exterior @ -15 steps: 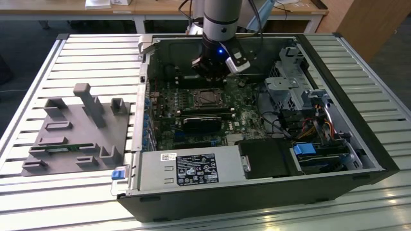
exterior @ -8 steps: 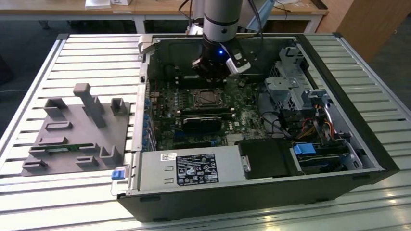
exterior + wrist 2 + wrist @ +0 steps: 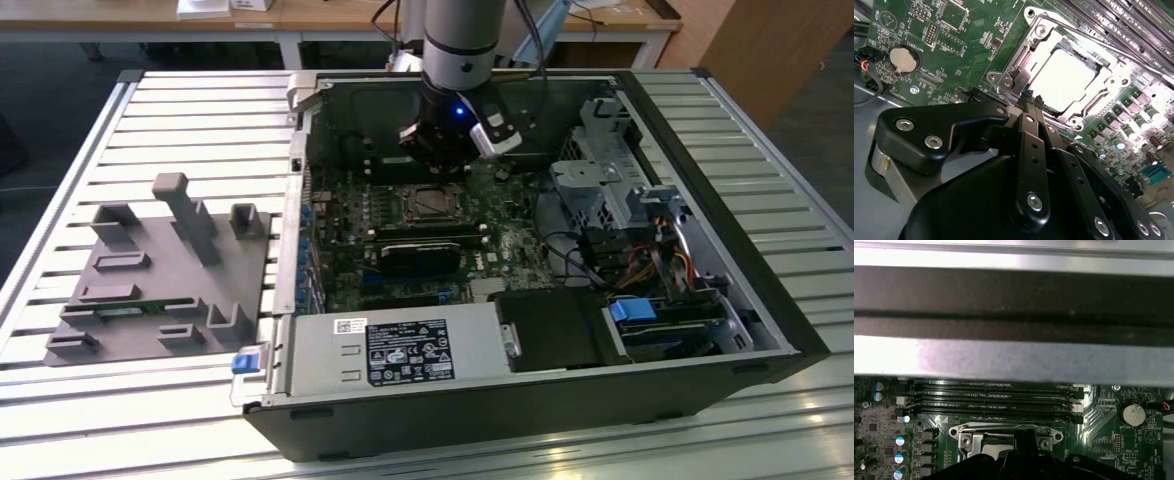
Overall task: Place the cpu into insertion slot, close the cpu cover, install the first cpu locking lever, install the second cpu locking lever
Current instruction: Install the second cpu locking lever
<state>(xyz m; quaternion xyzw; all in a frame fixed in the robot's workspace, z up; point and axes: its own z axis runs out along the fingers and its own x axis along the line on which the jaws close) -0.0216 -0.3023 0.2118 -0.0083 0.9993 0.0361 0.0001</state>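
Cpu [image 3: 1068, 80] lies flat inside insertion slot [image 3: 1019, 75].

This looks like a robotics lab or test workshop. An opened black desktop computer case [image 3: 534, 260] lies on a slatted aluminium-profile desk [image 3: 174, 110] at the frame's centre, a grey moulded parts fixture [image 3: 160, 270] sits at the left, and light wooden worktables [image 3: 334, 15] with cables line the upper edge.

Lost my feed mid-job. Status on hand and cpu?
Hand shut, empty, tips at socket edge. Cpu seated in insertion slot, cpu cover down around it. Nothing in the way.
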